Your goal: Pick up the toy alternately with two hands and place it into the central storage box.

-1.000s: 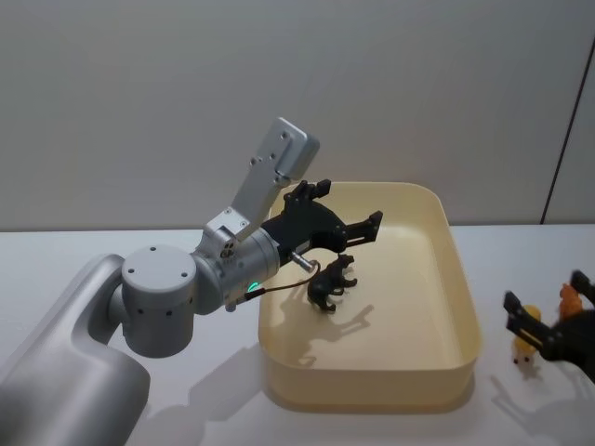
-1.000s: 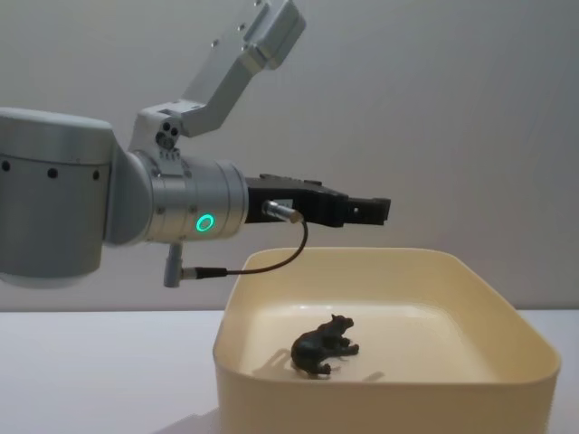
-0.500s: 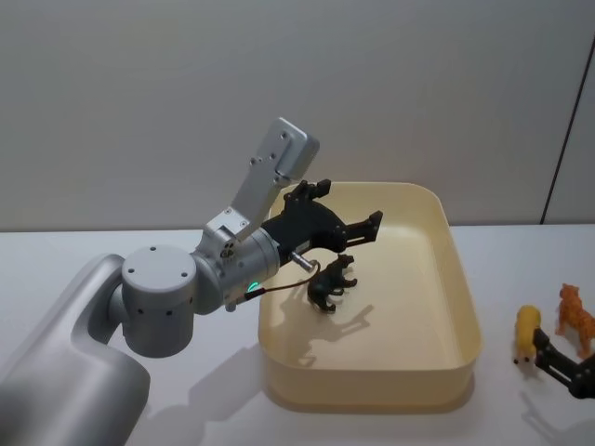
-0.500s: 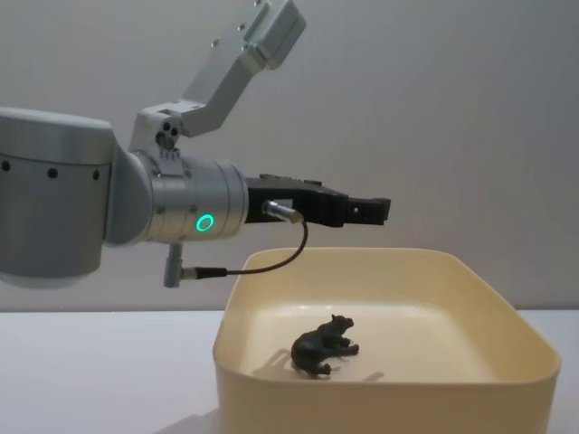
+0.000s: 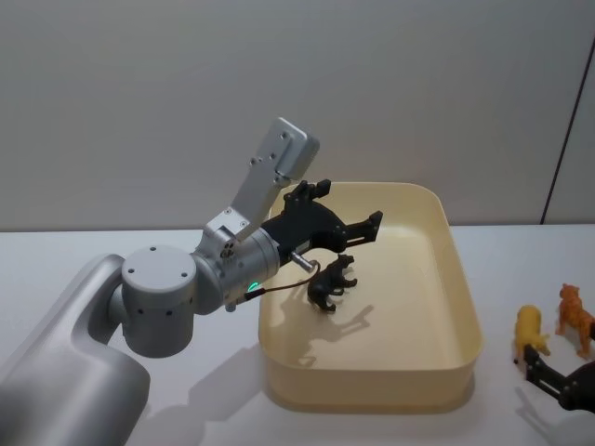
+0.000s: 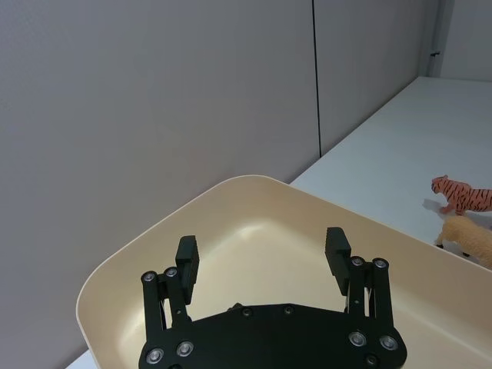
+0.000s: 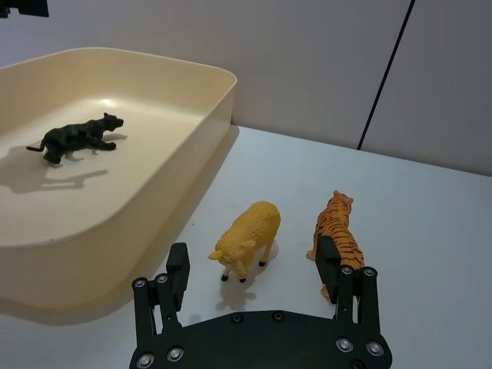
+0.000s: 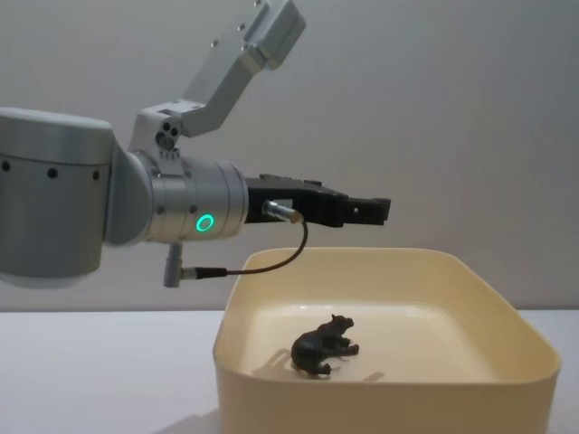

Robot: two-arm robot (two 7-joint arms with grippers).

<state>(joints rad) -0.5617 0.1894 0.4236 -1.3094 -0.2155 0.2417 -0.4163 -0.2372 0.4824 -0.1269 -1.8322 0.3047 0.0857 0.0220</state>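
Observation:
The cream-yellow central storage box (image 5: 465,311) sits mid-table, and a black panther toy (image 5: 330,282) stands inside it. My left gripper (image 5: 349,206) hovers open above the box's far left part, above the panther and holding nothing. From the chest, this gripper (image 8: 371,209) points right over the box (image 8: 380,398). A yellow sheep toy (image 5: 530,330) and an orange tiger toy (image 5: 576,318) stand on the table right of the box. My right gripper (image 7: 252,257) is open just short of the sheep (image 7: 247,234) and tiger (image 7: 338,231), touching neither.
White tabletop surrounds the box, with a grey wall close behind. The left arm's thick silver body (image 5: 158,297) and its cable (image 8: 262,264) hang over the box's left rim. The right gripper (image 5: 548,372) sits at the table's front right corner.
My right gripper has come down toward the table just short of the sheep and tiger, leaving both standing on the table. The left arm and the panther have not moved.

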